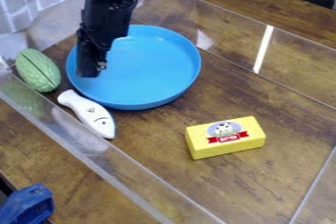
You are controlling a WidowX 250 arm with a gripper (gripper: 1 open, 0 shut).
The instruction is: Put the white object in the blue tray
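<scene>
The white object, a small fish-shaped toy with dark marks, lies on the wooden table just below the left rim of the blue tray. The tray is a round shallow blue dish with nothing in it. My black gripper points down over the tray's left edge, above and slightly beyond the white object, not touching it. Its fingers are shut with nothing between them.
A green ribbed oval sits at the left, close to the gripper. A yellow rectangular box lies at the lower right. A clear plastic wall runs along the table's near-left side. Something blue is at the bottom-left corner.
</scene>
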